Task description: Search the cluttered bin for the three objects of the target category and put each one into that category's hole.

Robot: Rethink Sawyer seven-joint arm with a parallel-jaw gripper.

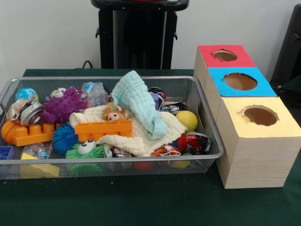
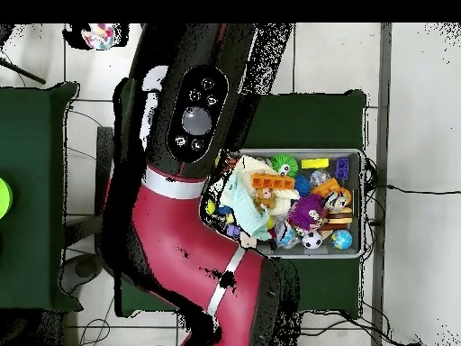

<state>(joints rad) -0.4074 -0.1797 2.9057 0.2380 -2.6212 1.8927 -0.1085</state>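
The wire-mesh bin [image 1: 207, 117] sits on the green table, full of toys; it also shows in the overhead view [image 2: 362, 203]. In the bin a crinkly clear wrapper [image 1: 95, 92] lies at the back and another [image 1: 37, 149] at the front left corner. In the overhead view the red and black arm [image 2: 194, 225] covers the bin's left part. At the arm's far end, top left, a small white crumpled piece with red and blue blotches [image 2: 97, 36] shows beside a dark shape; the gripper itself is not plain. The front view shows no gripper.
Three wooden boxes with round holes stand right of the bin: red top [image 1: 207, 52], blue top [image 1: 217, 77], yellow top [image 1: 277, 127]. A mint cloth [image 1: 136, 99] and a cream cloth [image 1: 141, 136] cover the bin's middle. An orange brick [image 1: 103, 129], a purple spiky toy [image 1: 63, 106] and a yellow ball [image 1: 187, 120] lie around them.
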